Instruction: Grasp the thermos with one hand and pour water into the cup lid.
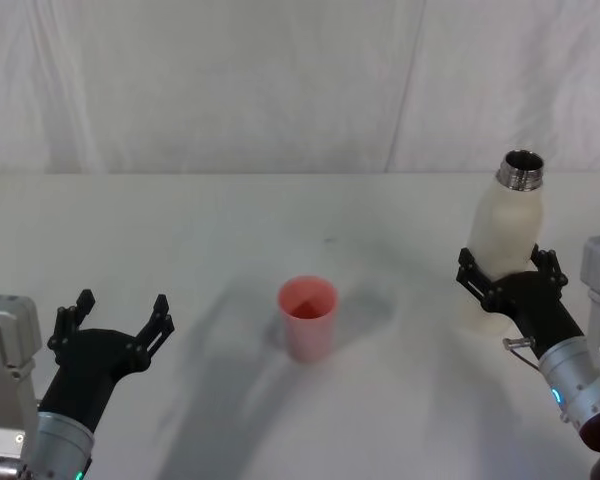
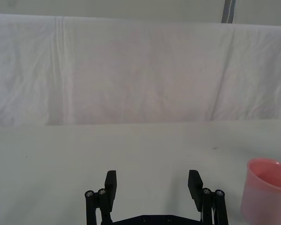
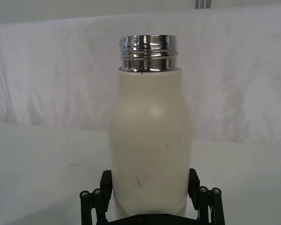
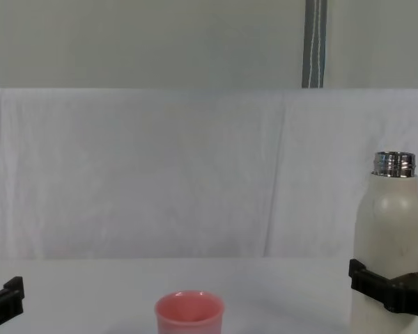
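Setting: staged robot test bench, lab-type space, not a home. Evidence: table [image 1: 180, 260] with a bare white top; creased white fabric backdrop [image 4: 160, 174] across the middle of the chest frame; bare pale wall [image 4: 125, 42] above it; vertical metal pole [image 4: 315, 43] at upper right. No furnishings or decor visible, nothing domestic.
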You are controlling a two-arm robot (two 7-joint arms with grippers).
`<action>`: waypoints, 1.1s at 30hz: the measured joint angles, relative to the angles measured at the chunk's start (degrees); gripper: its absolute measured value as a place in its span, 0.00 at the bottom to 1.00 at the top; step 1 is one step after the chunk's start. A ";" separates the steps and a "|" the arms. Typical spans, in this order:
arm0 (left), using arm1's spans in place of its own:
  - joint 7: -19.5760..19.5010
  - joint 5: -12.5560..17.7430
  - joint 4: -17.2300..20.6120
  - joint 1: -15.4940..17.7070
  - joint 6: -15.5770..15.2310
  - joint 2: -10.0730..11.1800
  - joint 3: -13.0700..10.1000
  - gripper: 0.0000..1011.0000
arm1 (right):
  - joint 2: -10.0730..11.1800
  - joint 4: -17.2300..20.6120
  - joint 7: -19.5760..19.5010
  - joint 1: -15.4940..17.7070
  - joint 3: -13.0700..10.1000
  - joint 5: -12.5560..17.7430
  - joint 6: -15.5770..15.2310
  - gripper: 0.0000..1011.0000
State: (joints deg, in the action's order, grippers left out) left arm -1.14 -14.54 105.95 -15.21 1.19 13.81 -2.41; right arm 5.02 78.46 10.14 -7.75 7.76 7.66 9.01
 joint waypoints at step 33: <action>0.00 0.00 0.00 0.00 0.00 0.00 0.00 0.99 | 0.26 -1.17 0.36 -1.71 0.68 -0.07 -0.04 0.94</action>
State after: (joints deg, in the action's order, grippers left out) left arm -1.14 -14.54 105.95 -15.21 1.19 13.81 -2.42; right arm 5.28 77.29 10.50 -9.46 8.44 7.59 8.96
